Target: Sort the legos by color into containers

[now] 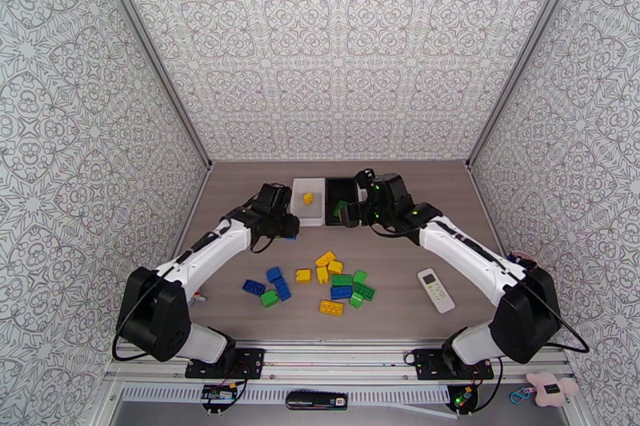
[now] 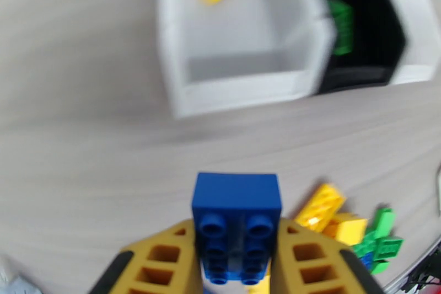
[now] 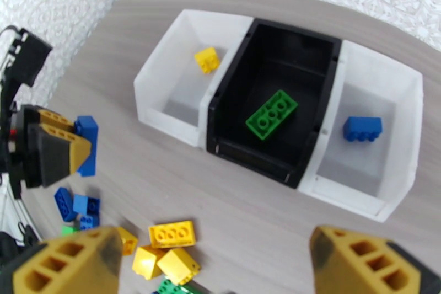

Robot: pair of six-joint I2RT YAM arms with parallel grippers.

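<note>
With the left end effector (image 2: 237,242) clamped on a blue plastic brick (image 2: 237,201), you needed height to reach the blue-stocked white bin (image 3: 405,140).

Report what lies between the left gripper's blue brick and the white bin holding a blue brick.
The white plastic bin with a yellow brick and the black plastic bin sit between the held blue brick and the far white bin; the open right gripper hangs nearby.

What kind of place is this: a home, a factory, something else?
Probably a robot test booth. Patterned panels wall in the table on three sides, a left arm and a right arm are bolted at its near edge, and toy bricks and bins are laid out for sorting.
</note>
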